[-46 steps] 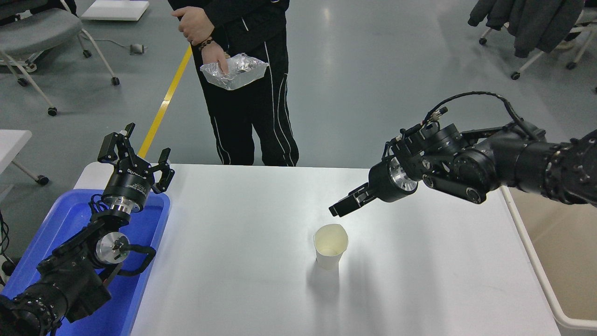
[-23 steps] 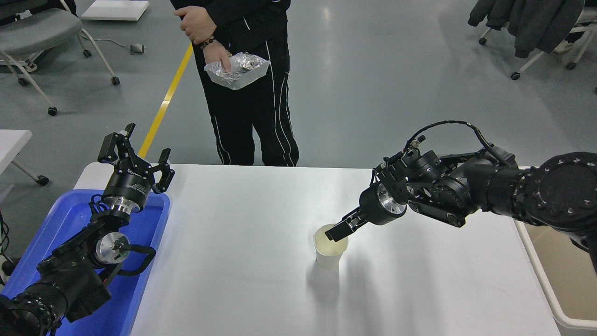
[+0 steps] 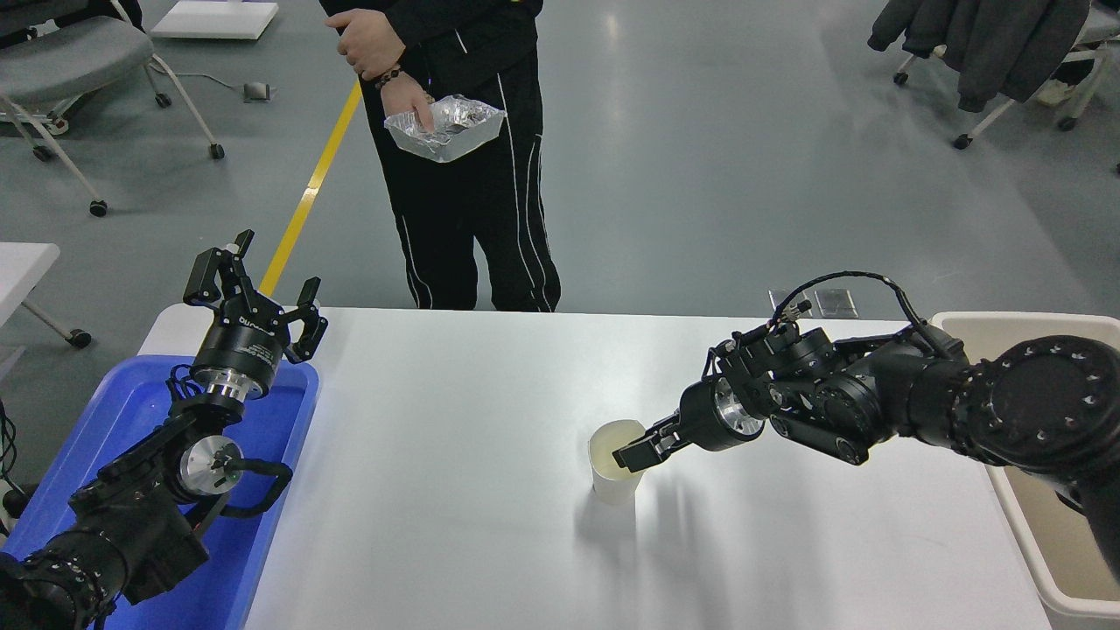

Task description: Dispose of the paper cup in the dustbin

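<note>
The paper cup [image 3: 611, 477] stands upright on the white table [image 3: 455, 455], right of its middle, small and white with a cream inside. My right gripper [image 3: 632, 453] reaches in from the right and its tip sits at the cup's right rim, partly over the opening. The view does not show how it stands on the cup's wall. The beige dustbin [image 3: 1024, 318] is at the table's right end, mostly hidden behind my right arm. My left gripper [image 3: 261, 284] is parked open at the lower left.
A blue plastic tray [image 3: 131, 411] lies under my left arm. A person in black stands at the table's far side holding a crinkled foil tray [image 3: 446, 129]. Chairs stand on the floor at the top left and top right.
My right arm has come down and toward the cup. The gripper tip went from above and beyond the cup to its right rim. The cup has stayed in place.
</note>
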You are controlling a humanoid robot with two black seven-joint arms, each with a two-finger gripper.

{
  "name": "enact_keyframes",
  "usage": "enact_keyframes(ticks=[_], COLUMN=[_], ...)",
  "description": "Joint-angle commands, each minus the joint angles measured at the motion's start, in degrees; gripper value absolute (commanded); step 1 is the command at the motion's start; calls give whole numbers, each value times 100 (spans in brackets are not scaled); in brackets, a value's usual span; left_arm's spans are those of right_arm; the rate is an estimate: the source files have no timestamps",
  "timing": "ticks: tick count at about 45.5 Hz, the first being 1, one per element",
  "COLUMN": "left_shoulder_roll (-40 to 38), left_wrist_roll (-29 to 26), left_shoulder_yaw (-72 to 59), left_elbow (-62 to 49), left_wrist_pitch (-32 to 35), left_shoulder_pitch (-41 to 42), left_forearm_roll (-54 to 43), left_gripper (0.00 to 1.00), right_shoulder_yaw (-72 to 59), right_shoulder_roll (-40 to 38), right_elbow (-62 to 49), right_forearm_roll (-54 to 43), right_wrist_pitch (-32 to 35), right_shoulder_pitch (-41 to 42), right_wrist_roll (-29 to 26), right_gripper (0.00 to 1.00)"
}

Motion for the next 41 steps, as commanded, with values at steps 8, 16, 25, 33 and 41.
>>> enact_keyframes(ticks=[8,16,25,33,41], left_shoulder_roll=[0,0,0,0,0], left_wrist_roll=[0,0,0,0,0], left_shoulder_yaw=[-1,-1,-1,8,-1], left_elbow=[0,0,0,0,0], left_wrist_pitch=[0,0,0,0,0], left_shoulder_pitch=[0,0,0,0,0], left_forearm_roll=[0,0,0,0,0], left_gripper=[100,100,100,100,100], right_shoulder_yaw=[-1,-1,17,481,1071], right_shoulder_roll=[10,10,10,-166,-702], right_elbow=[-228,-281,-272,-263,-175], right_forearm_roll=[169,187,187,318,547], right_wrist_pitch=[38,21,12,-6,12], right_shoulder_pitch=[-71,-88,-80,35,193], right_wrist_roll=[33,41,50,234,682], right_gripper=[0,0,0,0,0])
